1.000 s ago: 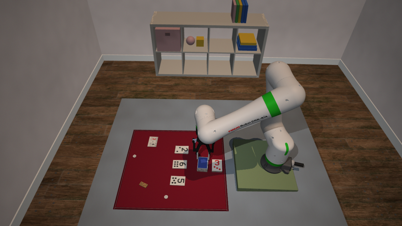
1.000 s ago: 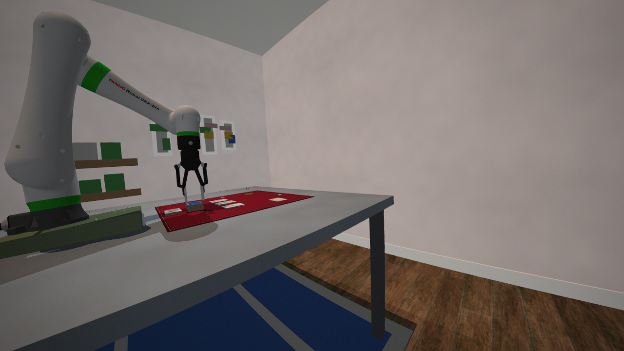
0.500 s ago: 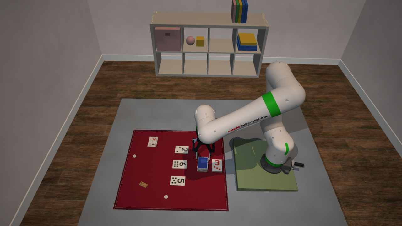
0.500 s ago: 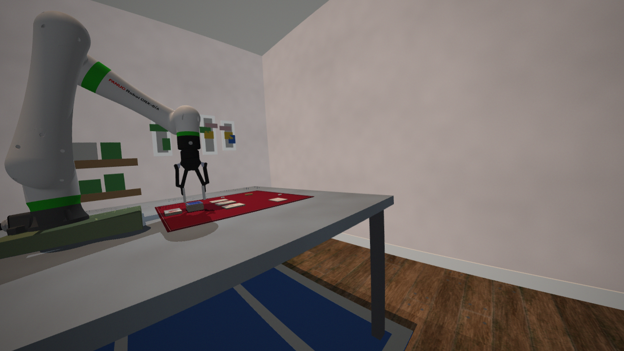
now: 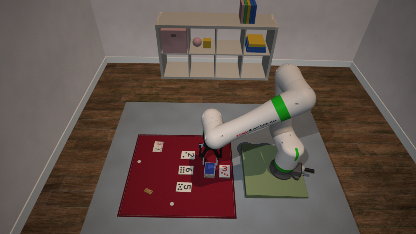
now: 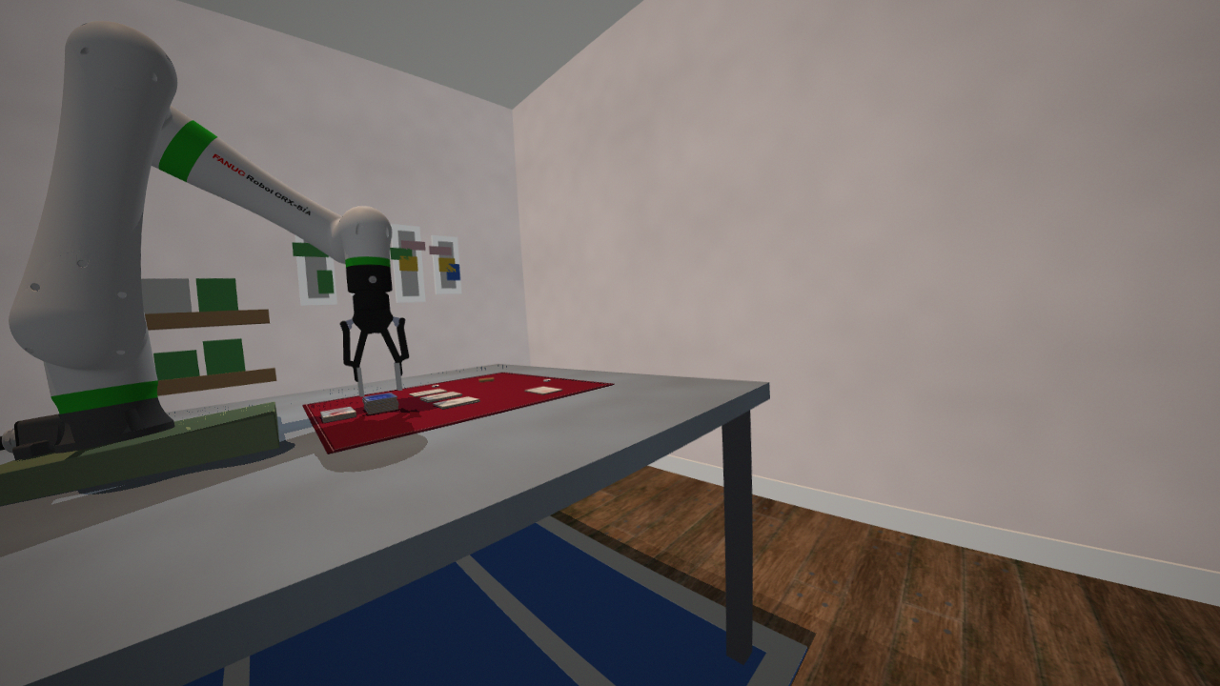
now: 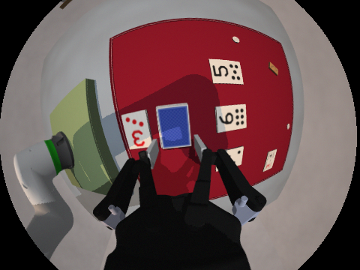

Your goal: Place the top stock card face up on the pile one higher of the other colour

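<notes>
The face-down stock (image 5: 209, 169), a blue-backed stack, sits on the red card cloth (image 5: 177, 177); it also shows in the wrist view (image 7: 173, 126). My gripper (image 5: 210, 159) hangs just above the stock's far end, fingers half open and empty, one on each side of the stack in the wrist view (image 7: 177, 147). From the side view my gripper (image 6: 375, 382) stands a little above the stock (image 6: 380, 402). Three face-up piles lie left of the stock: black 2 (image 5: 188, 154), black 6 (image 5: 185, 170), black 5 (image 5: 183, 186). The waste shows a red 3 (image 5: 224, 171).
A small card with red marks (image 5: 158, 146) lies at the cloth's far left. Two white chips (image 5: 139, 161) (image 5: 171, 203) and a brown tile (image 5: 148, 190) lie on the cloth. The arm's green base plate (image 5: 273, 171) is right of the cloth.
</notes>
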Available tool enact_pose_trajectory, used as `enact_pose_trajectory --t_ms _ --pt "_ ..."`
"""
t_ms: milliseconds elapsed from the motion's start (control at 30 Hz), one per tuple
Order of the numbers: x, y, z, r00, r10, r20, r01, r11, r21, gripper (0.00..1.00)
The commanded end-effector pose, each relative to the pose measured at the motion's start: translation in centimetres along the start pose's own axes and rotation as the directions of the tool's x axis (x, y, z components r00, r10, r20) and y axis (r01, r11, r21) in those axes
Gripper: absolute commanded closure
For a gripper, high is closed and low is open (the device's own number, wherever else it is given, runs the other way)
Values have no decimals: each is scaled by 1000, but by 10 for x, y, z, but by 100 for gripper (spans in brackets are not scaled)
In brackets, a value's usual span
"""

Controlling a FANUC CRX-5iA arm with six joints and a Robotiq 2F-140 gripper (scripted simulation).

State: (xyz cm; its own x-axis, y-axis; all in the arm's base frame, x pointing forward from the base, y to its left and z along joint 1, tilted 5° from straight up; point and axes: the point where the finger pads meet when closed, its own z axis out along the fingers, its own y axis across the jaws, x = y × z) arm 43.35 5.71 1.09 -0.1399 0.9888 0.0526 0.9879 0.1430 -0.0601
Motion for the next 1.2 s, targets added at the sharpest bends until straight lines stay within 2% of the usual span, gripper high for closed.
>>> enact_pose_trajectory --t_ms 0,1167 --pt "0 0 0 1000 0 0 0 1000 -1 50" --pt "0 0 10 1000 0 0 0 1000 -1 50"
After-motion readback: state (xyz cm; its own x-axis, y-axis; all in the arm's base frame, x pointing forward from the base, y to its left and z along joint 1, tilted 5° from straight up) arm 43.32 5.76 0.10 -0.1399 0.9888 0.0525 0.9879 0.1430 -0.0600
